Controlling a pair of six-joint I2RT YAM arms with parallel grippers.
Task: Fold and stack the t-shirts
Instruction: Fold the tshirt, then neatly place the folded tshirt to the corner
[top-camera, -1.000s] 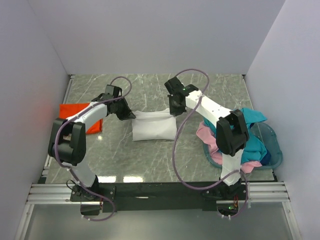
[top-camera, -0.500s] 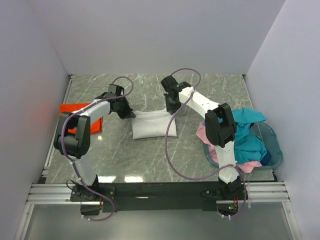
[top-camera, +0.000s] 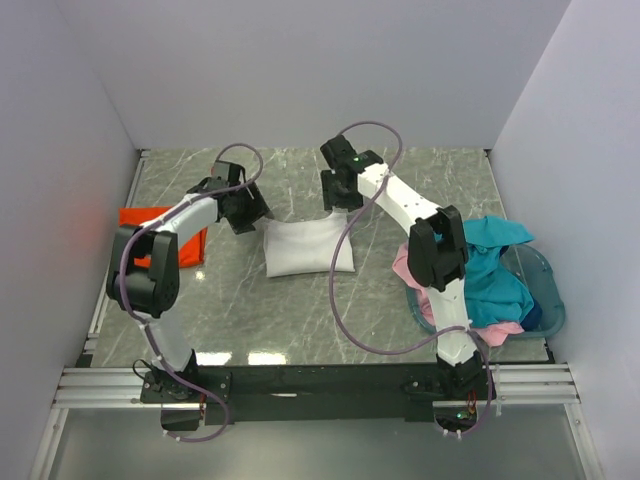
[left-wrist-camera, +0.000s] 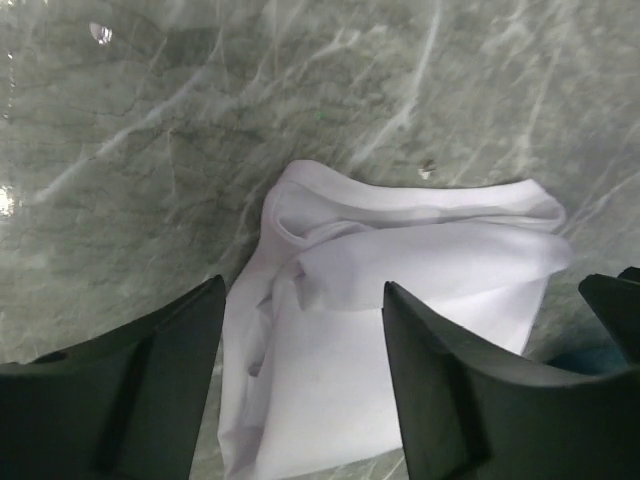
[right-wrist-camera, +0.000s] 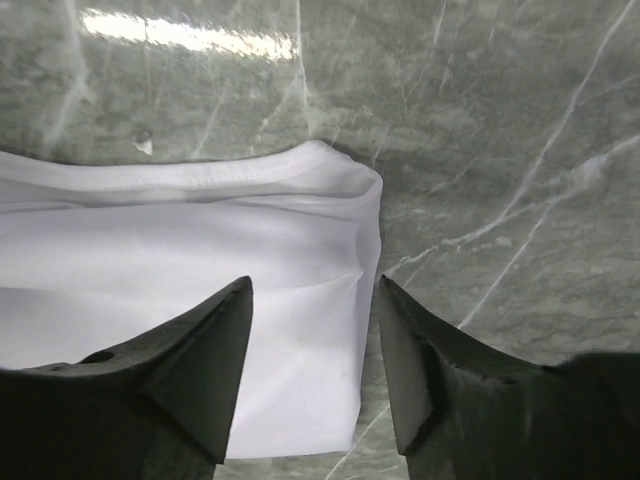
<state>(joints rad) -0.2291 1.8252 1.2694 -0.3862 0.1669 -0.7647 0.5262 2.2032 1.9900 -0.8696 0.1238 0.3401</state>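
Observation:
A white t-shirt (top-camera: 308, 248) lies folded in a rough rectangle in the middle of the table. My left gripper (top-camera: 248, 210) hovers just off its far left corner, open, with nothing between its fingers; in the left wrist view the shirt (left-wrist-camera: 420, 265) shows below the spread gripper (left-wrist-camera: 304, 288). My right gripper (top-camera: 338, 198) hangs open over the far right corner, and in its wrist view the shirt's folded edge (right-wrist-camera: 150, 260) lies under the gripper (right-wrist-camera: 313, 284). An orange t-shirt (top-camera: 188, 248) lies at the left, partly hidden by the left arm.
At the right, a translucent teal basket (top-camera: 548, 272) holds a heap of shirts, teal (top-camera: 500, 275) on top and pink (top-camera: 408, 266) spilling over its left rim. White walls close in the table at the left, back and right.
Both grippers have opened and let go of the white t-shirt's far corners, then drawn back a little towards the far side. The shirt now lies flat and folded.

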